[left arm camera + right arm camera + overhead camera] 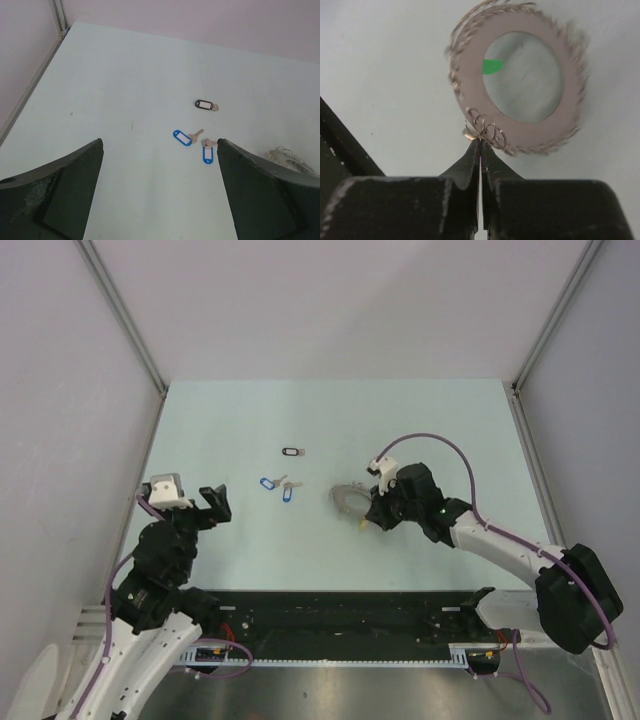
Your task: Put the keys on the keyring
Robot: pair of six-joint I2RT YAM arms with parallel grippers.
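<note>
Nearest me on the left, my left gripper (160,150) hangs over the table (430,420) with its fingers (60,190) spread wide and nothing between them. To the right, my right gripper (480,142) has its fingers pressed together on the near edge of the keyring (470,85), at the small wire loops on its toothed rim. The ring stretches away from the fingertips, just above the table or resting on it; I cannot tell which.

Past the left gripper, two blue-tagged keys (182,137) lie close together on the table, well apart from the ring. The black-tagged key (204,104) lies alone beyond them.

Only the right wrist view shows a green tag (492,66) through the ring's hole. The left wrist view catches just a sliver of the ring at its right edge. The overhead view alone shows both arms and the gap between ring and keys.
</note>
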